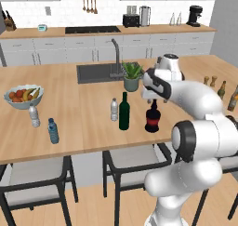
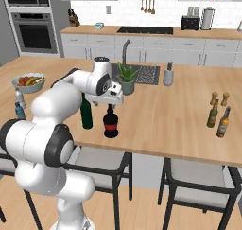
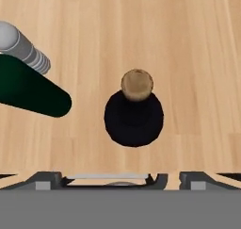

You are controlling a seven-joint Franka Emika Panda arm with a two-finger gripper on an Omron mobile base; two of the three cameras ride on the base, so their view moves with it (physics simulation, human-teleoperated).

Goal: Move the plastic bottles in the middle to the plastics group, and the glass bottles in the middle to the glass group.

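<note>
The squat dark bottle with a red label [image 1: 152,121] [image 2: 111,124] stands near the island's front edge. My gripper [image 1: 152,101] [image 2: 110,104] hangs directly above its corked neck, open, holding nothing. From the hand, the cork and round body [image 3: 134,117] sit centred between my spread fingertips [image 3: 47,181]. The tall green wine bottle [image 1: 124,111] [image 2: 86,113] [image 3: 33,94] stands just left of it. Beside that is the small clear water bottle [image 1: 114,109] [image 3: 23,46]. The plastics group, a clear bottle [image 1: 34,116] and a blue one [image 1: 53,131], is far left. The glass group [image 1: 233,98] [image 2: 218,118] is far right.
A fruit bowl [image 1: 23,96] [image 2: 29,82] sits at the left. A potted plant [image 1: 132,76] [image 2: 126,80] stands by the sink [image 1: 95,73] and faucet. Two wooden shakers [image 1: 210,81] [image 2: 219,98] stand behind the glass group. Chairs line the island's front.
</note>
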